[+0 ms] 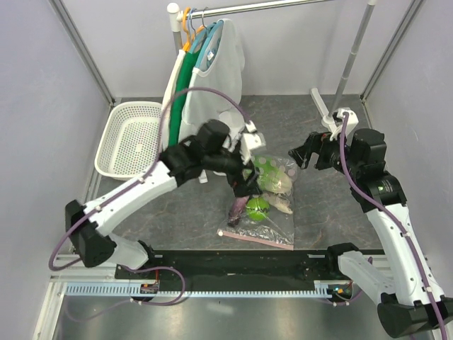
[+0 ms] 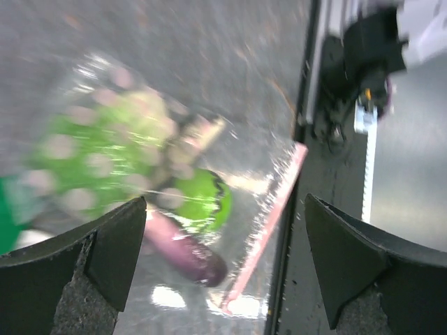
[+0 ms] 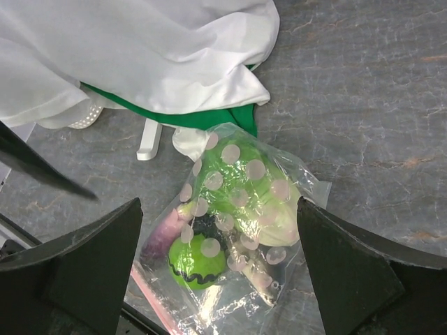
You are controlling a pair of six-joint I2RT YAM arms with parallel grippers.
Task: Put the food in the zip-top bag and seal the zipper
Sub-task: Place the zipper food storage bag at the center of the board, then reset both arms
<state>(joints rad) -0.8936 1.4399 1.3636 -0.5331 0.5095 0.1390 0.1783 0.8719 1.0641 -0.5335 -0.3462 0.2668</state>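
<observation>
Table [image 1: 333, 212] is occupied by a clear bag [image 1: 279, 225] lying flat near the front edge. Left gripper [image 2: 223, 209] is spread wide high above it. Right gripper [image 3: 218, 206] is spread wide too and held apart to the right. Lettuce [image 3: 241, 181], eggplant [image 2: 188, 255], green fruit [image 3: 197, 259] and pale vegetable [image 1: 281, 206] are enclosed inside. Pink zipper [image 2: 269, 216] is seen along the bag's near edge.

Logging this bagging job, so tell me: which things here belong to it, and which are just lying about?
Part of the job: zip-top bag, zipper, lettuce, eggplant, green round fruit, pale oblong vegetable.
Just lying about: white basket, white mesh garment, green garment, hangers.
</observation>
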